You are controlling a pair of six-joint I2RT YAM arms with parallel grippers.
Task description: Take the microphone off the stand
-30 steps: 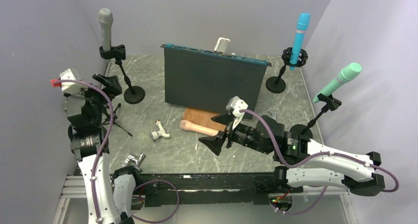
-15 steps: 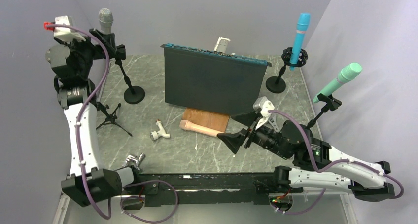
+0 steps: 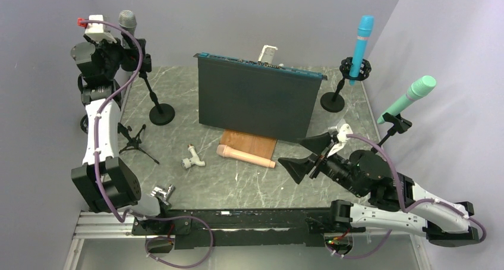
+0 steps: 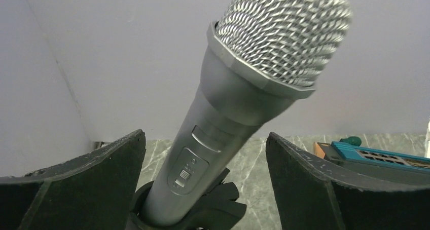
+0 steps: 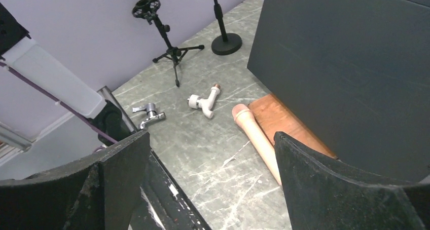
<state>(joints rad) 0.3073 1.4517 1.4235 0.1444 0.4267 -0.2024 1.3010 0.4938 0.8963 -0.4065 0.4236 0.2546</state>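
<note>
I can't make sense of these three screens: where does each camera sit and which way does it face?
Top external: high behind the arms, looking down on the table; both arms show, left gripper at the silver microphone.
Left wrist: on the left arm, looking about level at that microphone; its open fingers flank it.
Right wrist: on the right arm, looking down at the white fitting and dark panel; the right gripper shows open.
Shared: top and left wrist both see the microphone.

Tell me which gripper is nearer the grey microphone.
Left. The left gripper is open, straddling the grey microphone; the right gripper is far off to its right.
</note>
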